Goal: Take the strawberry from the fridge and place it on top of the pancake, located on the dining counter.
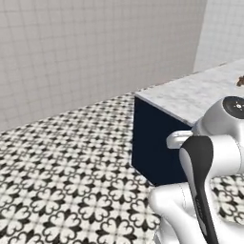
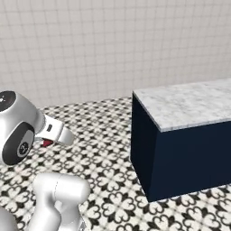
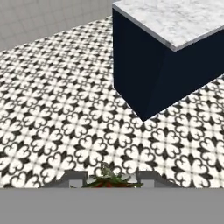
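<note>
In the hand view my gripper (image 3: 109, 178) is shut on the strawberry (image 3: 106, 183), a small red fruit with green leaves between the two dark fingertips (image 3: 73, 177). From the right base view the strawberry (image 2: 46, 143) shows as a red speck under the white hand, above the floor. The dining counter (image 1: 190, 95) has a marble top over a navy base; its end stands ahead of the gripper, as the right base view (image 2: 189, 103) and the hand view (image 3: 175, 22) also show. A small brown thing (image 1: 240, 81) is cut off at the counter's far right; I cannot tell whether it is the pancake. The fridge is out of view.
Black-and-white patterned floor (image 1: 62, 176) spreads to the left of the counter. A pale tiled wall (image 2: 90, 45) runs behind it. The counter's navy corner (image 3: 144, 113) juts toward the hand.
</note>
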